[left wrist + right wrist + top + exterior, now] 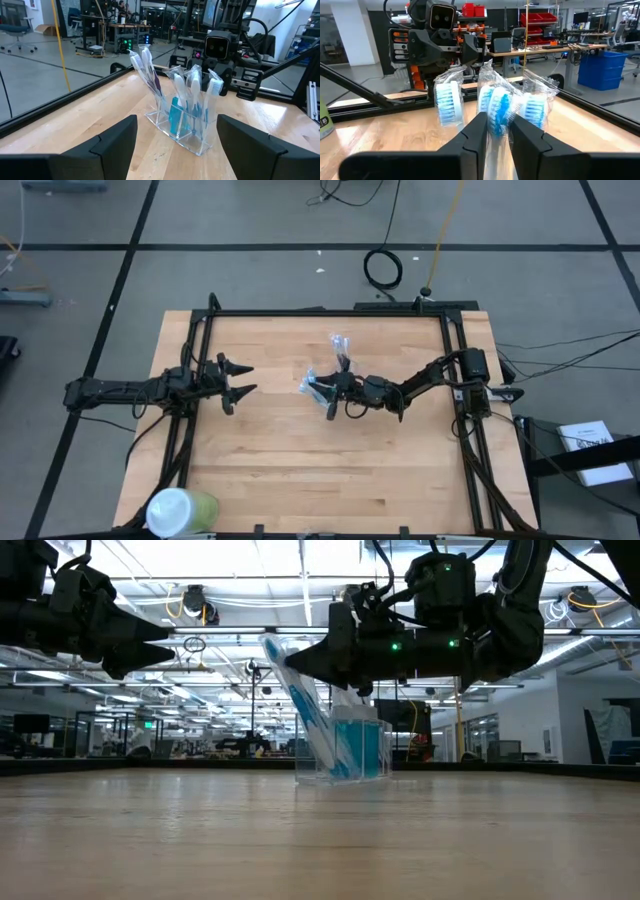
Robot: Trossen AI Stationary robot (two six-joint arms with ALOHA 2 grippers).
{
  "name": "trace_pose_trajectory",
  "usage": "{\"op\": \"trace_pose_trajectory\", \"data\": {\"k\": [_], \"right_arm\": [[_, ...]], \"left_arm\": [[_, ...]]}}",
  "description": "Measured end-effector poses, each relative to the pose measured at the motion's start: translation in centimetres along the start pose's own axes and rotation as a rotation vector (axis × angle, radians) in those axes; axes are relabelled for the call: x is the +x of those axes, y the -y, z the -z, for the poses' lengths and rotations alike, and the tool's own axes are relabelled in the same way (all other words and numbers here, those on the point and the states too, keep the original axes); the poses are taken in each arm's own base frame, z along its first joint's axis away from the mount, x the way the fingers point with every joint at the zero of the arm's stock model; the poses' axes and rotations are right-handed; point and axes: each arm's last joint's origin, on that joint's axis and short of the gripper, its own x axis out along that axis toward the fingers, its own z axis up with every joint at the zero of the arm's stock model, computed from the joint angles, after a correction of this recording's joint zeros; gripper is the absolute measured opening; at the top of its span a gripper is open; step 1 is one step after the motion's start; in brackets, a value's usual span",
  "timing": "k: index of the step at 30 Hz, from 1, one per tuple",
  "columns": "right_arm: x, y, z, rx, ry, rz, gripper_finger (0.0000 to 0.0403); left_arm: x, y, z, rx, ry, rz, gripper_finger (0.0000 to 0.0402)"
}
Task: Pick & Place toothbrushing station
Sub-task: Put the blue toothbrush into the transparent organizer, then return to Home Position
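Clear cup (182,127) shows teal tubes (175,114) from left wrist and low views.

- We can read no text, label, brand or number anywhere in these four views.
- The white box (591,450) lying on the floor beside the table carries dark print (far too small for us to make out).
- The green cup (324,120) shows a small mark we cannot read.
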Motion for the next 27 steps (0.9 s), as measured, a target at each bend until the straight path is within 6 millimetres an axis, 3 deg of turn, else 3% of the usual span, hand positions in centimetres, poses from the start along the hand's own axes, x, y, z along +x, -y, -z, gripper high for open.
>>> {"op": "trace_pose_trajectory", "data": {"k": [6,18,27], "right_arm": [[-0.06,0.02,0.22,-0.003,-0.008,-0.003,0.0078],[-0.06,0.02,0.11,0.000,0.002,-0.003,0.0178],[-0.10,-0.01,-0.47,0.003,0.011,-0.002,0.0205]], "left_arm": [[0.00,0.00,0.00,0.000,0.000,0.000,0.0283],[0.00,0.00,0.01,0.000,0.000,0.000,0.0283],[0.00,0.00,0.00,0.000,0.000,0.000,0.0283]]}}
